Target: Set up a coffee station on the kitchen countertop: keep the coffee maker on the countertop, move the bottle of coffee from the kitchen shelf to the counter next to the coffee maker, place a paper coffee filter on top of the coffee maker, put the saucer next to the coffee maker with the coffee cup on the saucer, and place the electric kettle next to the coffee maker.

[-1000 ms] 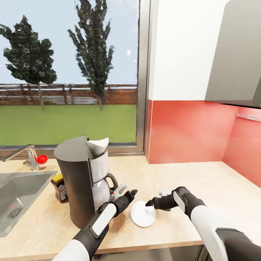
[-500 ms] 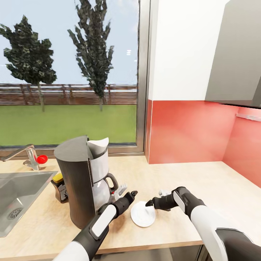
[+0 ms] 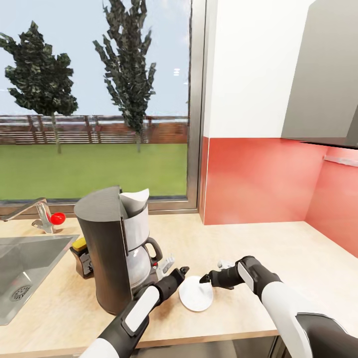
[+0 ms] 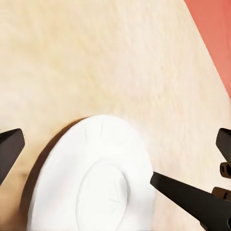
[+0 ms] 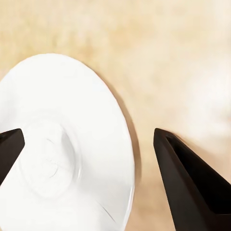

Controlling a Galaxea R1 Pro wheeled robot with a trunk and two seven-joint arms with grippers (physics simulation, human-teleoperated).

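The left arm covers the bottom front of the coffee maker (image 3: 112,248). A small dark thing with a yellow top (image 3: 82,256) sits half hidden behind the coffee maker, and I cannot tell what it is. The sink (image 3: 30,278) is cut off at the picture's edge. In the left wrist view, the saucer (image 4: 91,183) runs off the edge. In the right wrist view, the saucer (image 5: 62,144) is cut off too.

Bright, even daylight from the window (image 3: 99,99); soft shadows, no glare; wrist views slightly blurred
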